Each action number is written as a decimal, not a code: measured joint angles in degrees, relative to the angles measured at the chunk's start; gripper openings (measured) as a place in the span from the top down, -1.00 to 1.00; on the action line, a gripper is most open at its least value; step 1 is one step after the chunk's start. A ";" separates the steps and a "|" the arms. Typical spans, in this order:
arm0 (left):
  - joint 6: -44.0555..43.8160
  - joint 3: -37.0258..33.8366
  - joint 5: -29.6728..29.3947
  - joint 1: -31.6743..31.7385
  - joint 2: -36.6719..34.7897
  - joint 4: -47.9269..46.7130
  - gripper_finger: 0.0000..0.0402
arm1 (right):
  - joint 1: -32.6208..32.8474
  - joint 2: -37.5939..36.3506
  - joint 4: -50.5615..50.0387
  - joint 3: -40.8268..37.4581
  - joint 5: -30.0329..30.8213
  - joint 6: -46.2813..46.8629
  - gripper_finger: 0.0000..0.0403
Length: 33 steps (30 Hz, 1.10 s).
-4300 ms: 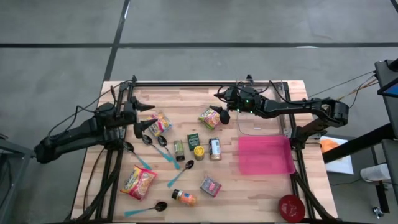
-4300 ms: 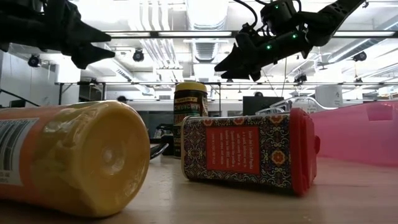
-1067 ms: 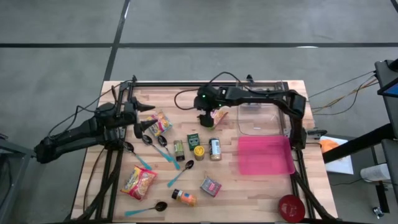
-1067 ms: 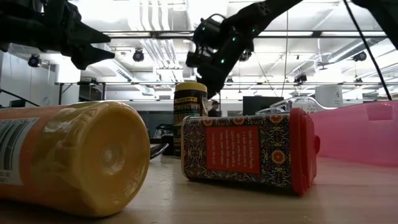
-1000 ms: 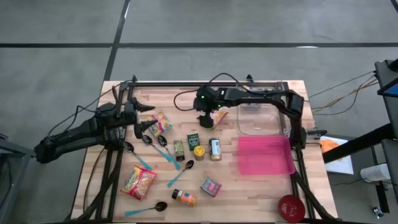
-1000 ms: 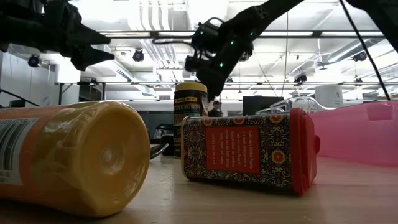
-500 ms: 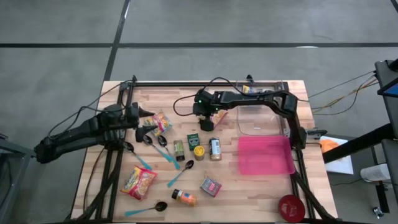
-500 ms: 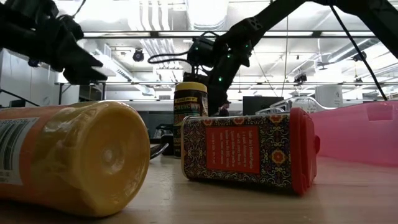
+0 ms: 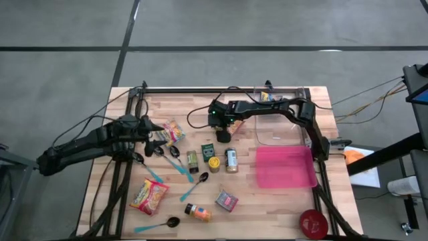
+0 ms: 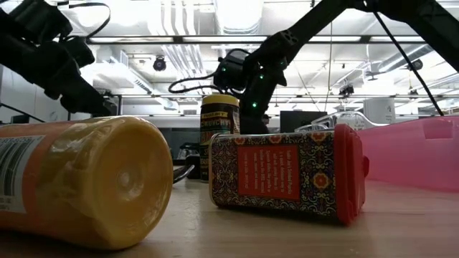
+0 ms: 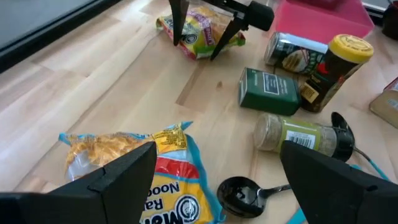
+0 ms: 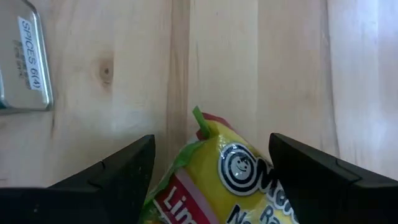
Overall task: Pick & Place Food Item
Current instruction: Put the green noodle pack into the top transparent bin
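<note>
A yellow-green noodle packet (image 12: 217, 177) lies flat on the wooden table (image 9: 281, 201), toward its far middle. My right gripper (image 9: 223, 132) hangs over it, open and pointing steeply down. One finger (image 11: 177, 22) stands on each side of the packet (image 11: 200, 34), with no touch showing. A yellow-red noodle packet (image 11: 137, 165) lies to the left. My left gripper (image 9: 158, 135) is open and slants down well above that packet's left end, with nothing between its fingers.
Near the packets lie a green tin (image 11: 268, 92), a herb shaker (image 11: 298, 137), a yellow-lidded jar (image 11: 336, 68), a can (image 9: 231, 161) and spoons (image 9: 175, 161). A pink tray (image 9: 284, 167) and a clear container (image 9: 277, 130) stand to the right. Another noodle packet (image 9: 148, 196) lies at the near left.
My right gripper has sunk onto the yellow-green packet's place, drifting a little toward the near edge and staying open. My left gripper has tipped from nearly level to slanting down and has dropped toward the yellow-red packet. No object has moved.
</note>
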 joint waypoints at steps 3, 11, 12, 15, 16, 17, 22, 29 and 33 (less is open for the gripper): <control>0.00 -0.67 0.00 -0.01 0.01 -0.06 -0.73 | 0.00 0.18 -1.43 0.02 0.00 0.06 -0.55; -0.46 -4.04 0.00 -0.01 -0.03 0.31 -0.73 | 0.04 0.25 -2.47 0.02 1.32 0.14 -0.55; -1.13 -4.37 0.00 -0.01 -0.03 0.79 -0.73 | 0.04 0.25 -2.47 0.01 1.37 0.14 -0.55; -1.85 -5.37 0.00 -0.01 0.03 1.28 -0.73 | 0.04 0.25 -2.51 0.00 1.55 0.16 -0.53; -1.92 -5.47 0.01 -0.01 0.08 1.79 -0.73 | 0.04 0.25 -2.52 0.02 1.71 0.16 -0.50; -1.92 -5.55 0.01 -0.01 0.28 2.17 -0.73 | 0.04 0.25 -2.54 0.02 1.99 0.16 -0.46; -1.69 -5.63 0.00 0.01 0.40 2.36 -0.73 | 0.02 0.25 -2.49 0.02 3.04 1.57 -0.13; -1.66 -5.63 0.00 0.00 0.38 2.34 -0.73 | 0.02 0.25 -2.35 0.00 5.06 1.69 0.33; -1.64 -5.63 0.00 0.00 0.38 2.29 -0.73 | 0.02 0.25 -2.20 0.02 6.29 1.69 0.56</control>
